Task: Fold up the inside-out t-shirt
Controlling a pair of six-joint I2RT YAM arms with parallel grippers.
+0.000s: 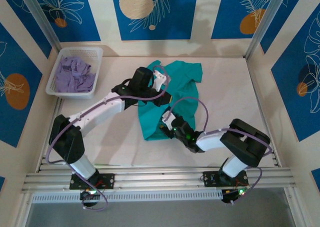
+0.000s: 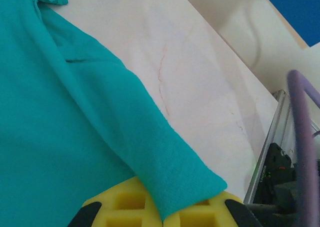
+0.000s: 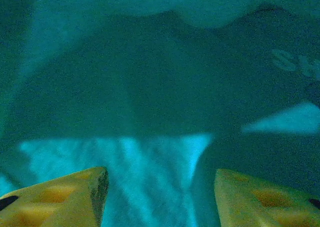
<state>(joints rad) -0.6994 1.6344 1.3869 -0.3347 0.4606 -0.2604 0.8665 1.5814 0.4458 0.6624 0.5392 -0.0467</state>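
- Nearest us, the right end effector (image 1: 166, 122) hovered with its jaws apart at the near hem of the teal-green soft fabric t-shirt (image 1: 182, 89), which lay spread mid-way across the pale worktop (image 1: 225, 102).
- Farther out, the left end effector (image 2: 162, 218) was clamped on a limp fold of the shirt.
- We judged the cloth light and floppy, and best pinched at hems or corners.
- Farthest from us, a white plastic basket (image 1: 97, 52) held a lavender garment (image 1: 75, 74).

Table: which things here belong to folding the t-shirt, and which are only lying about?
For the job: t-shirt; left gripper, shut on it; right gripper, open, at its cloth.
Lying about: basket; purple garment inside it.
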